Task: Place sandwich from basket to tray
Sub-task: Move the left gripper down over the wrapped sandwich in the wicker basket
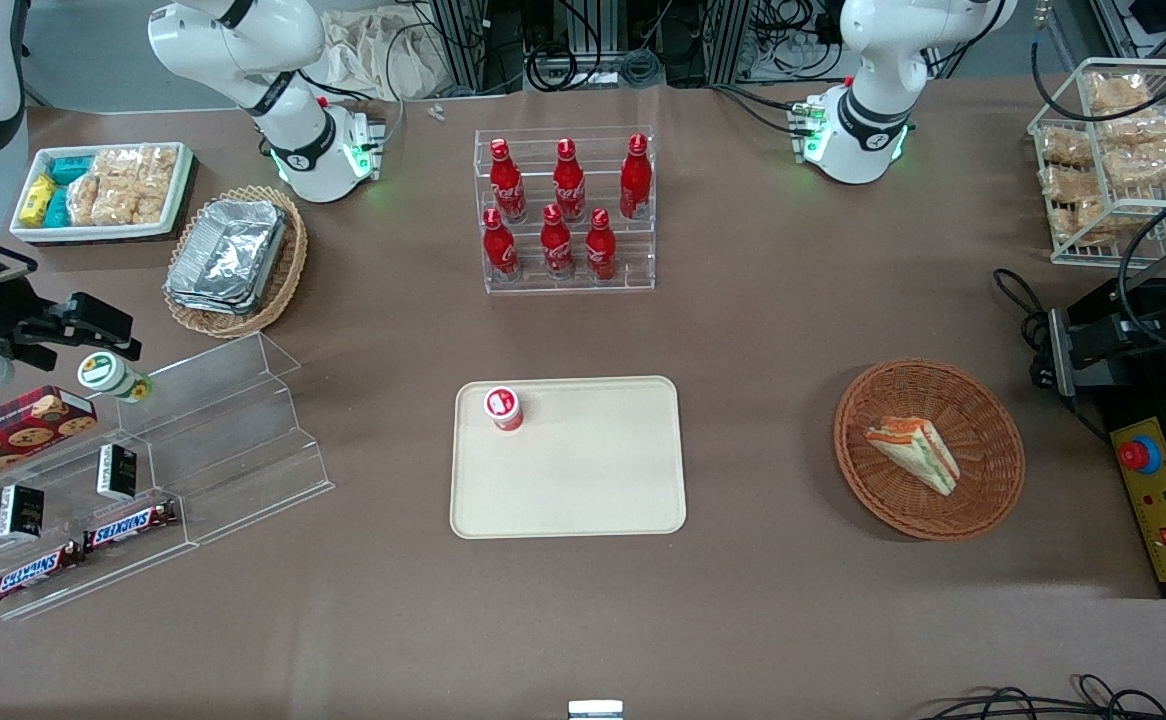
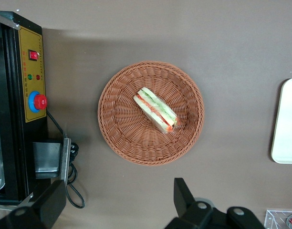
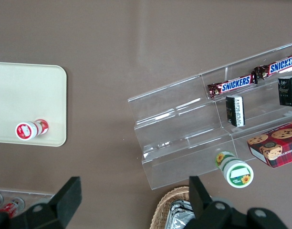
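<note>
Triangular sandwich (image 1: 913, 452), white bread w/ orange, red, green layers, lying flat in round reddish-brown basket (image 1: 983, 500), toward working arm's end, well apart from tray (image 1: 593, 490). Gripper (image 2: 119, 202) high above table near basket, fingers (image 2: 184, 198) spread wide, holding nothing.

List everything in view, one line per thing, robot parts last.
sandwich: 1, white bread with orange, red, green layers, in the basket
basket: 1, reddish-brown wicker, toward the working arm's end
tray: 1, cream, table middle
red-and-white cup: 1, on the tray's corner
cola bottles: 6, red, in a clear rack
Snickers bars: 2, on the clear stepped shelf
foil trays: stack, silver, in a light wicker basket
control box: 1, yellow-faced, beside the basket
gripper: open, above the table near the basket
</note>
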Controlling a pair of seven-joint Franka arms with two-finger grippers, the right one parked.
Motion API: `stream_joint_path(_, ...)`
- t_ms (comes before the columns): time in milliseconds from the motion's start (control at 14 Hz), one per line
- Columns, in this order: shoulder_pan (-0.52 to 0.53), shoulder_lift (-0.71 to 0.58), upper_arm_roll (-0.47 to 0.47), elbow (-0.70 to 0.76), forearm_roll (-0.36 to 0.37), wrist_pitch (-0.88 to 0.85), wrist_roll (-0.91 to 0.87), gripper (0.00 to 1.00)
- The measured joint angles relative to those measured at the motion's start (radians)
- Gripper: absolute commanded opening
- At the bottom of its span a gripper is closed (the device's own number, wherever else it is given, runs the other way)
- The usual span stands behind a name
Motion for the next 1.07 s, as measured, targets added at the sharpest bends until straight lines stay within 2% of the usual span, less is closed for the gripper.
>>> stream_joint_path(643,-0.003,0.009,-0.005,-0.015,0.000,0.001,0.000,1.00)
stream_joint_path(857,-0.005,0.013,-0.008,-0.084,-0.001,0.068,-0.021,1.00)
stream_joint_path(1071,-0.031,0.027,-0.013,-0.174,-0.002,0.172,-0.135,1.00)
